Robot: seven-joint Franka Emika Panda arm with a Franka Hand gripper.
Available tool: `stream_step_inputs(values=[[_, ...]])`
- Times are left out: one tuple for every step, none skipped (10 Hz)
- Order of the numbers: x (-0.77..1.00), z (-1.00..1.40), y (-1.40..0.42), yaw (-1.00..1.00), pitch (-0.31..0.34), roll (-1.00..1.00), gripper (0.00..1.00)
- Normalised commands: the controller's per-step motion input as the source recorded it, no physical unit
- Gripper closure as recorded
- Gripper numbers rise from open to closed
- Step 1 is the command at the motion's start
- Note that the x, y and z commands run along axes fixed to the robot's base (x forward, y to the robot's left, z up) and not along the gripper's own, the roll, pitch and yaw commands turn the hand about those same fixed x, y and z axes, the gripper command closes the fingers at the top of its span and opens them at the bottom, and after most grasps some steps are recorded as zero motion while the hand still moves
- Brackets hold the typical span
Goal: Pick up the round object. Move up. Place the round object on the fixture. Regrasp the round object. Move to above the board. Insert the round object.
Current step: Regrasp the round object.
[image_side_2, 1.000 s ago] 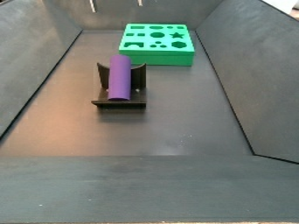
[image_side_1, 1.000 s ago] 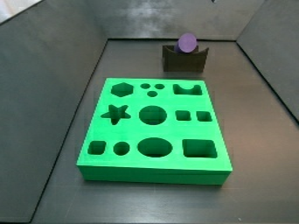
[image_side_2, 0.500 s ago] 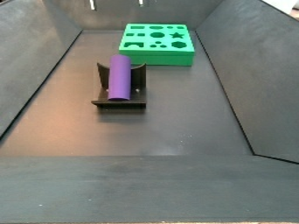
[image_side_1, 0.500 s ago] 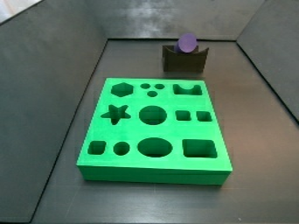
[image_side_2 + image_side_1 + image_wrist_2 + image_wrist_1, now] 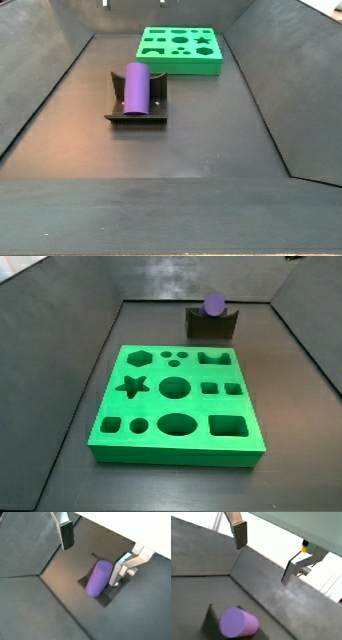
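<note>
The round object, a purple cylinder peg (image 5: 136, 85), lies on its side in the notch of the dark fixture (image 5: 134, 115). In a side view its round end (image 5: 214, 303) shows above the fixture (image 5: 211, 325), behind the green board (image 5: 154, 406). The board (image 5: 181, 65) lies beyond the fixture. My gripper (image 5: 91, 564) hangs open well above the peg (image 5: 99, 578), with nothing between its fingers. One finger (image 5: 117, 569) overlaps the peg's edge in the picture. In a wrist view the gripper (image 5: 263, 563) is seen against the bin wall, with the peg's end (image 5: 238, 622) far below.
Dark sloping bin walls (image 5: 40, 90) enclose the floor on all sides. The board has several cut-out holes, among them a star (image 5: 131, 385) and a medium round hole (image 5: 175, 387).
The peg, fixture and board have not moved. A small dark tip at the top edge of a side view has shifted to the right.
</note>
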Motion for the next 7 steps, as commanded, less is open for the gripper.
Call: stream_step_inputs(values=[[0.09,-0.01,-0.04,0.07,0.123,0.83,0.00],[0.09,-0.01,-0.04,0.08,0.132,0.63,0.00],[0.09,-0.01,-0.04,0.10,0.133,0.43,0.00],[0.08,0.00,-0.02,0.13,0.119,0.24,0.00],[0.03,-1.00,0.08,0.19,0.117,0.29,0.00],[0.03,-1.00,0.08,0.20,0.090,0.27,0.00],[0.04,-1.00,0.07,0.20,0.055,0.24,0.00]])
